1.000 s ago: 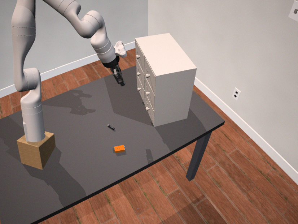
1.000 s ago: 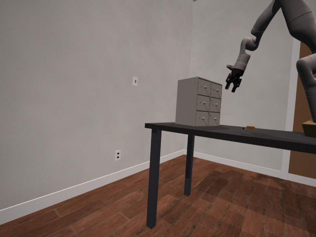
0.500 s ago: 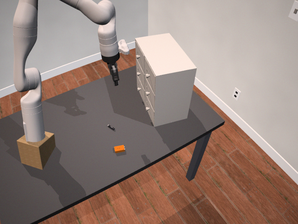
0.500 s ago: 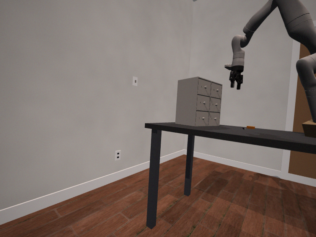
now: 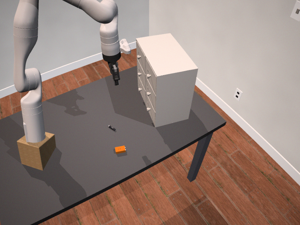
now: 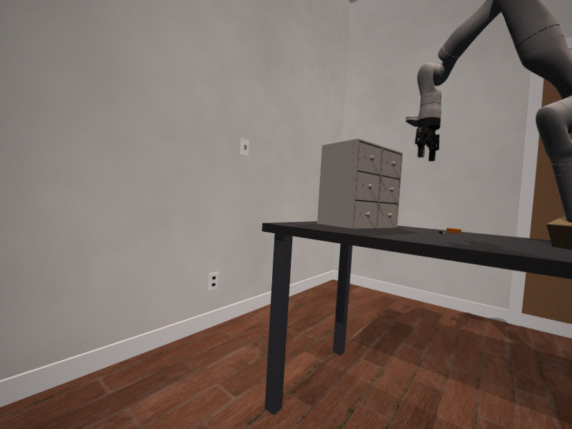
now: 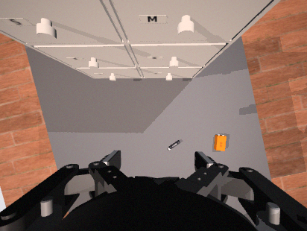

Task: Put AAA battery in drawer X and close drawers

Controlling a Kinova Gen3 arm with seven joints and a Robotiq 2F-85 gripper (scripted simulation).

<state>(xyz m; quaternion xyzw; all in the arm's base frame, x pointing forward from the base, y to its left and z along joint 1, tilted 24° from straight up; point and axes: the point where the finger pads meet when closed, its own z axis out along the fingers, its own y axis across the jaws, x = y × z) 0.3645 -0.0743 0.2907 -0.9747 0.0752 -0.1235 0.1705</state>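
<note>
The end effector (image 5: 116, 83) (image 6: 426, 158) (image 7: 157, 159) is hanging released. Ahead of it, left to right, the chest (image 5: 173, 96) (image 6: 339, 184) (image 7: 89, 33) is showing labels S (image 7: 15, 21) and M (image 7: 152, 19); lower labels are proving illegible. Below it, the battery (image 5: 112, 128) (image 6: 442, 232) (image 7: 174, 144) is lying on the bench (image 5: 96, 169) (image 6: 415, 247) (image 7: 123, 143), an orange block (image 5: 120, 149) (image 6: 453, 230) (image 7: 220, 143) resting farther right.

The place looks like a plain room set up as a small robot lab: an arm (image 5: 33, 123) (image 6: 535, 37) stands on a wooden block (image 5: 30, 155) (image 6: 561, 233) on a dark table (image 5: 80, 135) (image 6: 415, 244). Around it are bare grey walls (image 5: 218, 48) (image 6: 161, 184), white skirting (image 5: 242, 123) (image 6: 184, 327), an outlet (image 5: 238, 94) (image 6: 212, 280) and a wood-plank floor (image 5: 230, 181) (image 6: 208, 378) (image 7: 279, 130).
</note>
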